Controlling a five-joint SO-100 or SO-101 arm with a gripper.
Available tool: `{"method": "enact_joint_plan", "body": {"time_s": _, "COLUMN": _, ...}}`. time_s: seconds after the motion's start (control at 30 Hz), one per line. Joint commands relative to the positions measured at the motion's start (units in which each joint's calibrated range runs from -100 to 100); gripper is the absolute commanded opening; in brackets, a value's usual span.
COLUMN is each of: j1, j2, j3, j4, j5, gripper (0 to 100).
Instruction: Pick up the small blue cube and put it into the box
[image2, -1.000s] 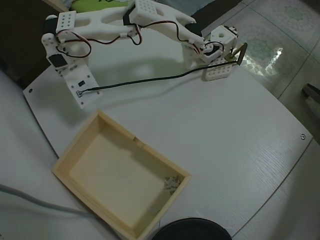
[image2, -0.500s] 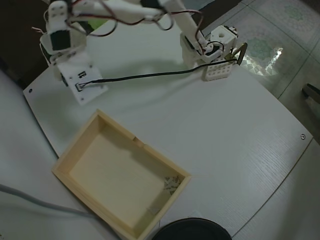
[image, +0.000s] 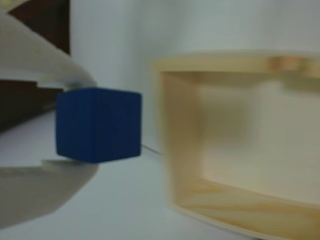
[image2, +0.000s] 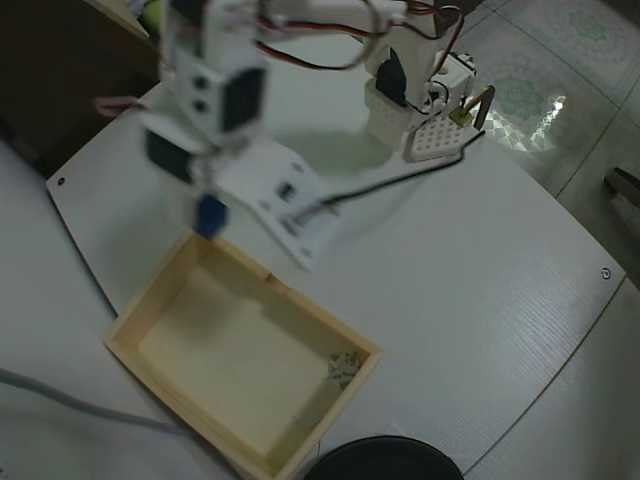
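Note:
The small blue cube (image: 98, 131) sits between my gripper's (image: 85, 125) two white fingers, one above it and one below, shut on it and held off the white table. In the overhead view the cube (image2: 210, 216) hangs under my gripper (image2: 209, 205), just at the far-left rim of the pale wooden box (image2: 148, 300). In the wrist view the box (image: 170, 150) stands just right of the cube, its open inside facing the camera. The box looks empty apart from a small dark patch near one corner.
The arm's base (image2: 400, 90) and a small white perforated block (image2: 437, 138) stand at the table's far side, with a black cable (image2: 400, 180) running across. A black round object (image2: 385, 462) lies at the near edge, next to the box. A grey cable (image2: 60, 395) crosses the lower left.

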Motion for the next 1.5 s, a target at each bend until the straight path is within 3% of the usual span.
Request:
{"method": "enact_joint_plan", "body": {"time_s": 0.0, "j1": -3.9, "j2": -2.1, "j3": 0.1, "j4": 0.0, "j5": -2.0, "gripper": 6}}
{"method": "enact_joint_plan", "body": {"time_s": 0.23, "j1": -9.8, "j2": -2.1, "j3": 2.1, "j4": -5.5, "j5": -3.4, "gripper": 6}}
{"method": "enact_joint_plan", "body": {"time_s": 0.73, "j1": -10.0, "j2": -2.1, "j3": 18.5, "j4": -20.9, "j5": -3.8, "gripper": 9}}
{"method": "enact_joint_plan", "body": {"time_s": 0.87, "j1": -10.0, "j2": -2.0, "j3": 20.8, "j4": -21.2, "j5": -3.6, "gripper": 13}}
{"method": "enact_joint_plan", "body": {"time_s": 1.47, "j1": -9.5, "j2": -9.1, "j3": 12.6, "j4": -14.4, "j5": -3.8, "gripper": 12}}
